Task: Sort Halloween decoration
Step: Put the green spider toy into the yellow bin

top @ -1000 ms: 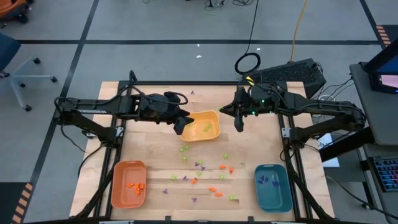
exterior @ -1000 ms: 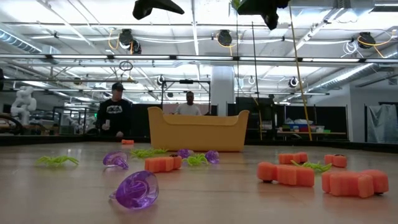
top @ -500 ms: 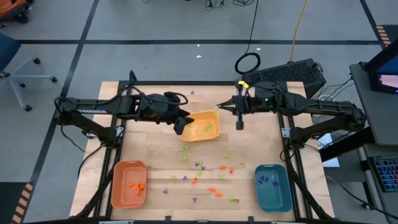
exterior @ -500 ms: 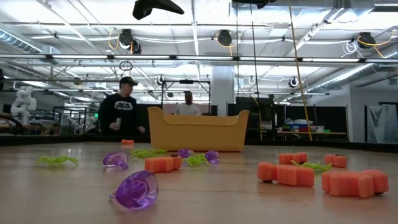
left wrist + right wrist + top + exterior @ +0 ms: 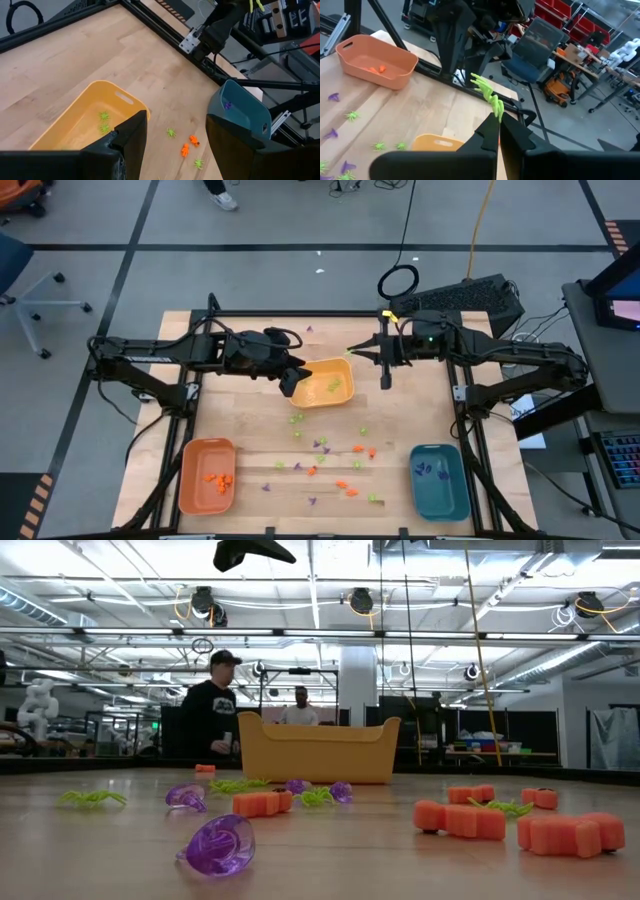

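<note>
Over yellow tray (image 5: 326, 383) right edge: your right gripper (image 5: 385, 383) pinched shut on green spider (image 5: 486, 94), legs sticking out past fingertips. Tray just left of it; short leftward shift needed. Left gripper (image 5: 289, 384) half open, empty, over tray's left rim. Loose pieces (image 5: 330, 465) mid-worktop (image 5: 250, 430).

Three trays sit on the bench (image 5: 230, 420): one orange tray (image 5: 207, 475), one yellow tray (image 5: 325, 383), one teal tray (image 5: 439, 481). Two robot arms. Two people stand far behind.
</note>
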Controlling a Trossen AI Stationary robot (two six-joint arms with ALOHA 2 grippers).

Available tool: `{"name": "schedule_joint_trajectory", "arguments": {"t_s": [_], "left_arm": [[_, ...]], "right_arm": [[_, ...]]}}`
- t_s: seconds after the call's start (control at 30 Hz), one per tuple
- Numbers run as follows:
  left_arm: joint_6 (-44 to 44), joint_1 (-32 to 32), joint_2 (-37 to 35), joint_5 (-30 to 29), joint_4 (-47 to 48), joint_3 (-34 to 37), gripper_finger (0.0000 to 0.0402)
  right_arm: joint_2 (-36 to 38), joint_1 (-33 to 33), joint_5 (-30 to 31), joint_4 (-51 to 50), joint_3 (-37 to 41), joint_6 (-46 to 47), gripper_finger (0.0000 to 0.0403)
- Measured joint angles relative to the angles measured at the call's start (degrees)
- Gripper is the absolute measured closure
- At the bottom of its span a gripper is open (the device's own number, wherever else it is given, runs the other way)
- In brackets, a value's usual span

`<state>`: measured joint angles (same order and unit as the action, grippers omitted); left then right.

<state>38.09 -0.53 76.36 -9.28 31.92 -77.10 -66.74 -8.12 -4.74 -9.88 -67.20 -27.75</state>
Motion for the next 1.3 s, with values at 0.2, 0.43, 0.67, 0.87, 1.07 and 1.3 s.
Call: {"name": "schedule_joint_trajectory", "arguments": {"t_s": [0.2,0.43,0.67,0.87,1.07,1.3], "left_arm": [[-0.9,0.0,0.0,0.0,0.0,0.0,0.0194],[-1.1,0.0,0.0,0.0,0.1,0.0,0.0194],[-1.1,0.0,0.0,0.0,0.0,0.0,0.0194],[-1.1,0.0,0.0,0.0,0.0,0.0,0.0194],[-1.1,0.0,0.0,0.0,0.1,0.0,0.0194],[-2.4,0.0,0.0,0.0,0.2,0.0,0.0194]], "right_arm": [[0.0,0.0,0.0,-0.2,0.0,0.2,0.0403],[0.0,0.0,0.0,-0.2,0.0,7.6,0.0403],[0.0,0.0,0.0,-0.2,0.0,15.2,0.0403],[0.0,0.0,0.0,-3.1,0.0,23.7,0.0403],[-0.1,0.0,0.0,-8.3,0.0,33.8,0.0403],[-5.3,0.0,0.0,-9.6,0.0,50.2,0.0403]]}}
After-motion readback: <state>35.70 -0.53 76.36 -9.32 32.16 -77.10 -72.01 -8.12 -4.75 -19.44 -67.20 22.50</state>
